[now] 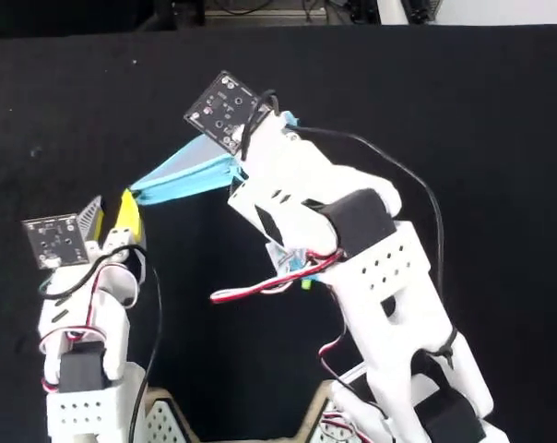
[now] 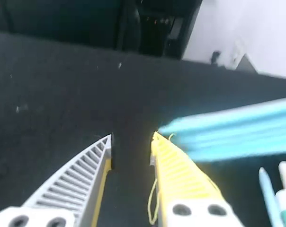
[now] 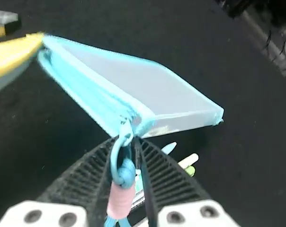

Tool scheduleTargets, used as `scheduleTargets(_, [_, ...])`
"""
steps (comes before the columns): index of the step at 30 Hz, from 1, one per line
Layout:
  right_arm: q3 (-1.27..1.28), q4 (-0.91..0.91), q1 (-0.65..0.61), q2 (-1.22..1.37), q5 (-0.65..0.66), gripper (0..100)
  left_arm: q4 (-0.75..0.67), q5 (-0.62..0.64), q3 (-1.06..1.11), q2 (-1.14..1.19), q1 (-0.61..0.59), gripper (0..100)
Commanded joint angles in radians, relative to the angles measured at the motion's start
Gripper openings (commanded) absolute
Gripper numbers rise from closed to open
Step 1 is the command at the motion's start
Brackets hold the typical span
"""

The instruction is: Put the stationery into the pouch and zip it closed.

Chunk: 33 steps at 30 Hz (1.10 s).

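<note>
A light-blue pouch (image 1: pixel 186 175) is stretched above the black table between the two arms. My right gripper (image 3: pixel 129 144) is shut on its zip pull (image 3: pixel 120 163), a blue ring with a pink cord, at the pouch's (image 3: pixel 147 90) near end. My left gripper (image 2: pixel 131 139) is open, with nothing between its grey and yellow fingers. The pouch's far corner (image 2: pixel 169 126) touches the outer tip of the yellow finger (image 2: pixel 178 165). Pens (image 3: pixel 181 163) lie on the table under the pouch, also visible beside the left gripper (image 2: pixel 275 189) and below the right arm (image 1: pixel 297 263).
The black table (image 1: pixel 463 111) stretches wide behind and to the right of the arms. Dark equipment and cables stand beyond its back edge (image 2: pixel 152 28). The right arm's white body (image 1: pixel 380 277) covers the middle of the table.
</note>
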Motion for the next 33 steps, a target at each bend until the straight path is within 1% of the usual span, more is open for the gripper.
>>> scheduleTargets(1, [-0.005, -0.026, -0.011, -0.039, 0.008, 1.1, -0.012, 0.012, -0.133, -0.002, -0.051, 14])
scheduleTargets(4, [0.001, -0.026, -0.012, -0.039, 0.008, 1.1, -0.015, 0.015, -0.153, -0.002, -0.108, 14])
scheduleTargets(7, [0.013, -0.026, -0.017, -0.039, 0.008, 1.1, -0.037, 0.015, -0.171, -0.002, -0.111, 14])
scheduleTargets(11, [0.022, -0.026, -0.017, -0.039, 0.006, 1.1, -0.104, -0.003, -0.162, 0.002, -0.039, 14])
scheduleTargets(14, [0.019, -0.006, -0.017, -0.041, 0.006, 1.1, -0.107, -0.086, -0.139, 0.025, 0.067, 14])
scheduleTargets(16, [0.019, -0.003, -0.018, -0.041, 0.005, 1.1, -0.109, -0.117, -0.119, 0.075, 0.113, 14])
scheduleTargets(20, [0.018, -0.008, -0.018, -0.041, 0.006, 1.1, -0.160, -0.114, -0.105, 0.196, 0.136, 14])
scheduleTargets(22, [0.016, -0.029, -0.018, -0.041, 0.006, 1.1, -0.163, -0.107, -0.104, 0.239, 0.150, 14])
scheduleTargets(27, [0.021, -0.109, -0.017, -0.041, -0.003, 1.1, -0.075, -0.032, -0.102, 0.250, 0.208, 14])
scheduleTargets(33, [0.021, -0.180, -0.097, -0.039, -0.052, 1.1, -0.071, -0.029, -0.076, 0.250, 0.323, 14])
